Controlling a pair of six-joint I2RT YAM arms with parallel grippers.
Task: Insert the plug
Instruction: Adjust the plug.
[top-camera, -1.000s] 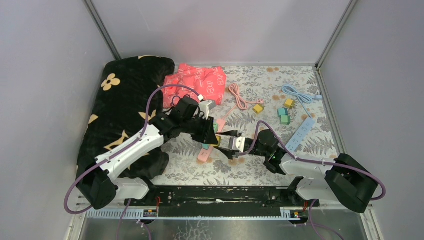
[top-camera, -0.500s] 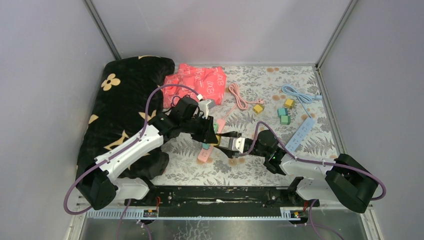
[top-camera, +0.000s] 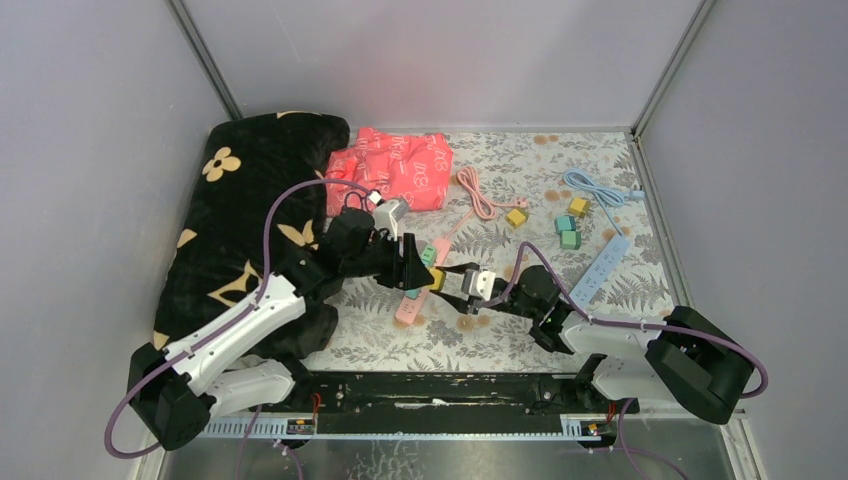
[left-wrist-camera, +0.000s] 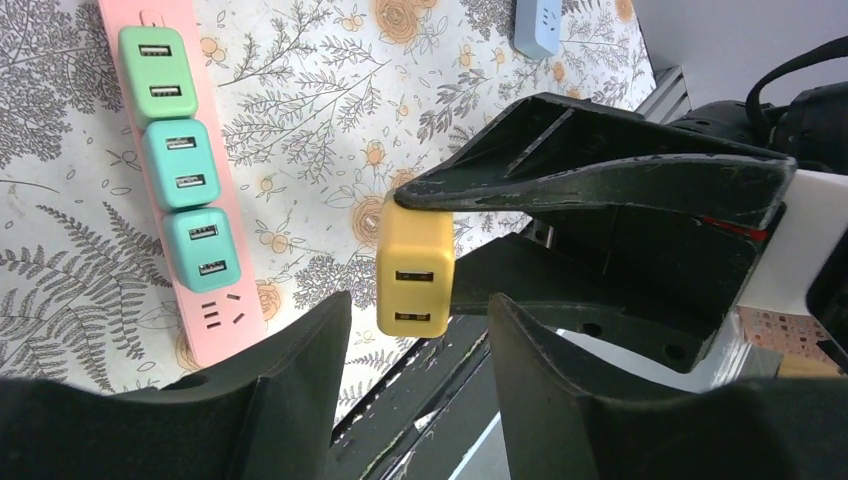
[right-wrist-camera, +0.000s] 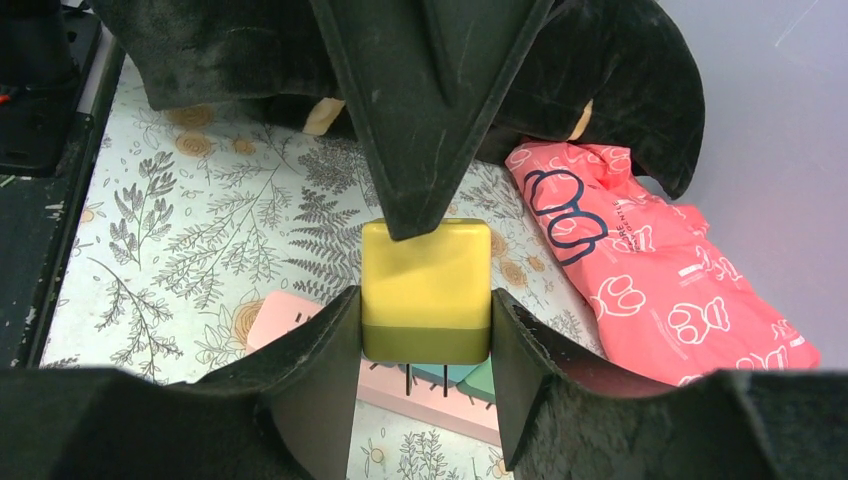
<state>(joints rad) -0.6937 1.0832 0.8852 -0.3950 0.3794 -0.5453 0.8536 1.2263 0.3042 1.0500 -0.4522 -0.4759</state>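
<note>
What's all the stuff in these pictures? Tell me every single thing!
blanket: one, black with tan flowers, left side
bag: one, pink-red with eyeglasses prints, far side, beside the blanket
pink cable: one, pink, right of the bag
pink power strip: one, pink, middle
plugged-in plugs: three, one green and two teal, in the pink power strip
yellow plug: one, yellow, held near the pink power strip
small blocks: four, two yellow, one teal, one green, far right area
blue power strip: one, light blue, right side
blue cable: one, light blue, far right
table: one, flowery grey cover
left gripper: one, black, open, by the yellow plug
right gripper: one, black, shut on the yellow plug
</note>
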